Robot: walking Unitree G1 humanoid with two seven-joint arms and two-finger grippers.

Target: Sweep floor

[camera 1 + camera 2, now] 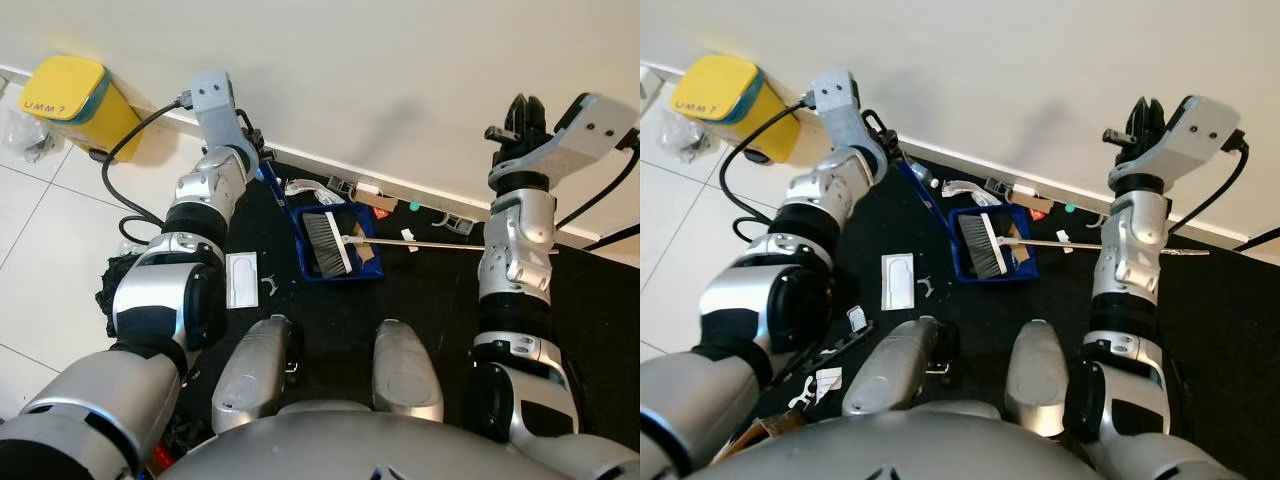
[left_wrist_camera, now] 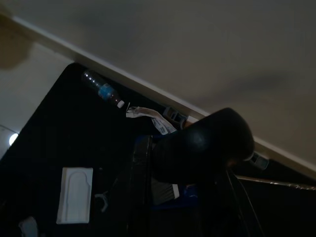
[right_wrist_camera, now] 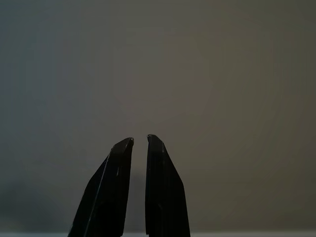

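Below the white wall, in the left eye view, the left gripper (image 1: pixel 262 160) reaches down to the handle end of a blue plastic dustpan (image 1: pixel 335 240) on the black mat (image 1: pixel 420 290); its fingers sit at the handle, though whether they clamp it I cannot tell from here. A broom (image 1: pixel 327 243) with dark grey bristles and a thin silvery metal stick lies with its head in the dustpan, the stick running off toward the right arm. The right gripper (image 1: pixel 522 118) is raised against the wall, well apart from the broom, holding nothing. A yellow box (image 1: pixel 85 100) with a teal band stands by the wall on the pale tiled floor (image 1: pixel 45 230), and a flat white plastic tray (image 1: pixel 242 279) lies on the mat beside the left arm.

From the right eye view, scraps of litter (image 1: pixel 1025 195) lie along the skirting just beyond the dustpan.

Dark as the left wrist view is, the rounded black end of the dustpan's handle appears between the gripper's fingers; a clear bottle (image 2: pixel 102 90) lies by the skirting.

At the right wrist, two tapered black fingers (image 3: pixel 116 187) stand nearly together with a narrow gap, empty, before the plain wall.
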